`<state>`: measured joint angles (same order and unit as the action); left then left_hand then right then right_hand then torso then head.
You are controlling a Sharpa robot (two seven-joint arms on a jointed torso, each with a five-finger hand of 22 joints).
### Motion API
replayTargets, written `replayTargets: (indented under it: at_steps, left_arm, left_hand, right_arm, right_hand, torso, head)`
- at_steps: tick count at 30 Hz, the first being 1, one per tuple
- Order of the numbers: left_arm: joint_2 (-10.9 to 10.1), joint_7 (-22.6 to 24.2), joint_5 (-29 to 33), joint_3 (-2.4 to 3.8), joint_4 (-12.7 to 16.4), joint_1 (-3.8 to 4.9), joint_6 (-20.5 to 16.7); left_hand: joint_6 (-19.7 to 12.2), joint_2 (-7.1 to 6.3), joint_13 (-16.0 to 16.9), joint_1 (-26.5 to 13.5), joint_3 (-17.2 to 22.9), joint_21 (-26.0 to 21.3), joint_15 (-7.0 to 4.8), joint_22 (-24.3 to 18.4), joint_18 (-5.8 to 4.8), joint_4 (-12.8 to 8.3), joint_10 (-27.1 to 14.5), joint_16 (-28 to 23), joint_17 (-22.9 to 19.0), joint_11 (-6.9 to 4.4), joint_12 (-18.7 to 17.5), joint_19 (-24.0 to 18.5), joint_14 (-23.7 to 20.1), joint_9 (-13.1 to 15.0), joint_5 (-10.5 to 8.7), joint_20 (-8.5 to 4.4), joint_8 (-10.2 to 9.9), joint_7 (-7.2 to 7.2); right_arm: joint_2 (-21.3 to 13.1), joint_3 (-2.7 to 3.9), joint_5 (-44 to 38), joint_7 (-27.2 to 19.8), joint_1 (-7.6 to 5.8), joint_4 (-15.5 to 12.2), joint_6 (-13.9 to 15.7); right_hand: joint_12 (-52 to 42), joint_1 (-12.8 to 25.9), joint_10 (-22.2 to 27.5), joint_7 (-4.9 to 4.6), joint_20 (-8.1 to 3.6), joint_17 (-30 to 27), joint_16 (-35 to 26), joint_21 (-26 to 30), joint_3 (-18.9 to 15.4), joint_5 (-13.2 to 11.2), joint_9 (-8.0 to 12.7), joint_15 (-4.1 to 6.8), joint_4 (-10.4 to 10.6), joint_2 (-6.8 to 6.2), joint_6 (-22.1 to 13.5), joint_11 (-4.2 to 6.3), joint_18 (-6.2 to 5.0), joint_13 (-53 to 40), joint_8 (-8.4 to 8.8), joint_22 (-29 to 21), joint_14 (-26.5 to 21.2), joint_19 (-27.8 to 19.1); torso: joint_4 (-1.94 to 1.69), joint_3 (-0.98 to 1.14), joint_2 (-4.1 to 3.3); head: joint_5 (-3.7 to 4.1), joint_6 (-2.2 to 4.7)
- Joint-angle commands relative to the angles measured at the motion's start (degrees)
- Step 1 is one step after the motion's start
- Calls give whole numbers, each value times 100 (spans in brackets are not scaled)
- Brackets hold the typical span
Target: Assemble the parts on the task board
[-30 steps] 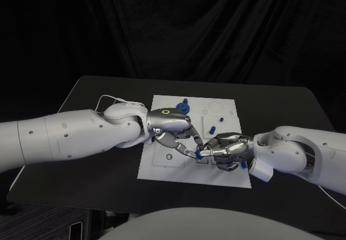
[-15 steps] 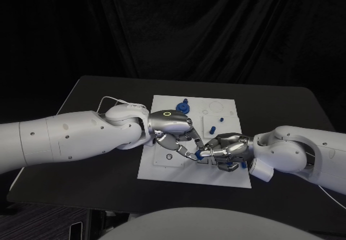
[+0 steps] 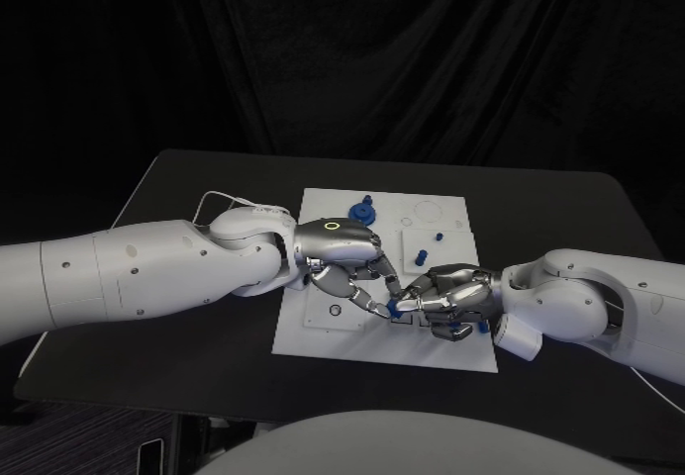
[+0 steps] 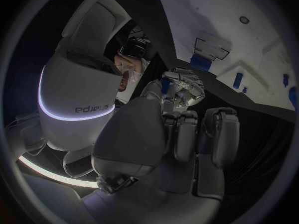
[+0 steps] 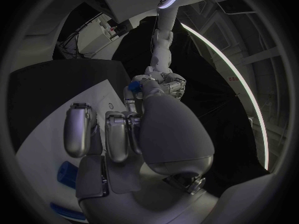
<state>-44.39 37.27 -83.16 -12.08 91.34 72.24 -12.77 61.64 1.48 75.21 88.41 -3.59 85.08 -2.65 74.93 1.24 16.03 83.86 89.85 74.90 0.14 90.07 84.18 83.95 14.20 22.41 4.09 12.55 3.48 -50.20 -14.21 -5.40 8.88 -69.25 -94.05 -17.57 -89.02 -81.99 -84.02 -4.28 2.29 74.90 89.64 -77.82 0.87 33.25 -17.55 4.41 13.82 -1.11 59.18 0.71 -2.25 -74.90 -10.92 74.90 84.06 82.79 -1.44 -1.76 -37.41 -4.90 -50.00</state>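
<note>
The white task board lies in the middle of the black table. My left hand and right hand meet fingertip to fingertip high over the board's near half. A small blue part sits between their fingertips, and both hands pinch it. The right wrist view shows that blue part at the fingers of the left hand. In the left wrist view the right hand stands just beyond my own curled fingers. The board under the two hands is hidden.
Other blue parts stand on the board: one at the far edge, two near the middle right, and one under the right hand. A white cable lies at the table's left.
The left hand has crept slightly nearer the right hand. The blue part stays between their fingertips.
</note>
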Motion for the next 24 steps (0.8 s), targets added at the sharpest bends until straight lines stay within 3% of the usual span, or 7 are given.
replayTargets:
  at_steps: [1,6,11,13,15,19,24]
  left_arm:
    - [12,25,38,0,-11,-16,60]
    - [17,6,38,0,-6,-24,78]
    - [15,-41,38,0,-16,-36,96]
    - [9,-74,38,0,-30,-41,98]
    - [-4,-124,38,0,-52,-46,97]
    - [-72,-290,38,0,-133,-53,93]
    - [-155,-494,38,0,-245,-56,76]
  left_hand:
    - [36,73,1479,153,70,24,-2,1350,-5,-10,614,15,1510,-40,-7,234,605,191,22,-19,133,-13]
    - [6,59,1479,196,112,27,-8,1351,-5,-19,614,15,1510,-46,-7,235,605,329,69,-25,259,-22]
    - [-102,24,1479,281,218,31,0,1352,-6,-25,614,15,1510,-31,-7,237,605,563,298,-23,444,-2]
    - [-167,1,1479,308,284,27,8,1350,-5,-18,614,15,1510,-19,-7,233,605,664,531,-19,510,15]
    - [-205,-12,1479,321,324,30,12,1351,-6,-15,614,15,1510,-14,-7,234,605,718,601,-15,542,22]
    - [-229,-13,1479,299,339,13,16,1345,-1,7,614,15,1510,-8,-7,221,605,744,591,-12,552,30]
    - [-300,-7,1479,254,370,-24,25,1333,8,33,614,15,1510,3,-7,192,605,777,537,-5,543,44]
  right_arm:
    - [-3,3,26,76,7,-3,-197]
    - [-1,3,26,81,7,-3,-188]
    - [-6,3,26,86,7,-4,-139]
    - [-13,3,26,89,7,-2,-125]
    - [-23,3,26,89,7,3,-116]
    - [-69,3,-95,27,6,9,7]
    - [-151,3,-445,-107,5,-9,322]
  right_hand:
    - [36,-10,-393,30,20,1384,-36,41,-1,-29,-874,-58,16,53,-20,-38,-115,-1230,-24,1025,555,-44]
    - [47,0,-373,11,39,1356,-53,97,-61,-184,-862,-77,43,70,-78,-58,-130,-1205,-46,1000,545,-81]
    - [120,26,-248,-43,77,1305,-83,195,-184,-500,-825,-118,106,109,-272,-106,-153,-1044,-91,954,526,-145]
    - [207,110,-107,-134,116,1230,-129,281,-285,-763,-738,-171,198,111,-559,-177,-170,-859,2,915,499,-200]
    - [318,165,74,-239,169,1054,-234,430,-383,-928,-624,-243,256,103,-893,-267,-206,-626,121,851,434,-295]
    - [480,254,344,-341,279,762,-416,710,-593,-1253,-460,-340,266,135,-1318,-365,-276,-284,132,719,316,-472]
    - [501,371,414,-358,301,670,-467,832,-827,-1606,-374,-352,263,166,-1580,-369,-309,-185,-19,647,277,-547]
  torso:
    - [1,1,6]
    - [1,0,4]
    - [6,-2,5]
    - [4,0,3]
    - [3,2,4]
    - [1,7,6]
    - [-2,5,8]
  head:
    - [-11,0]
    - [-21,0]
    - [-32,0]
    - [-29,0]
    - [-28,0]
    - [-16,0]
    - [-22,0]
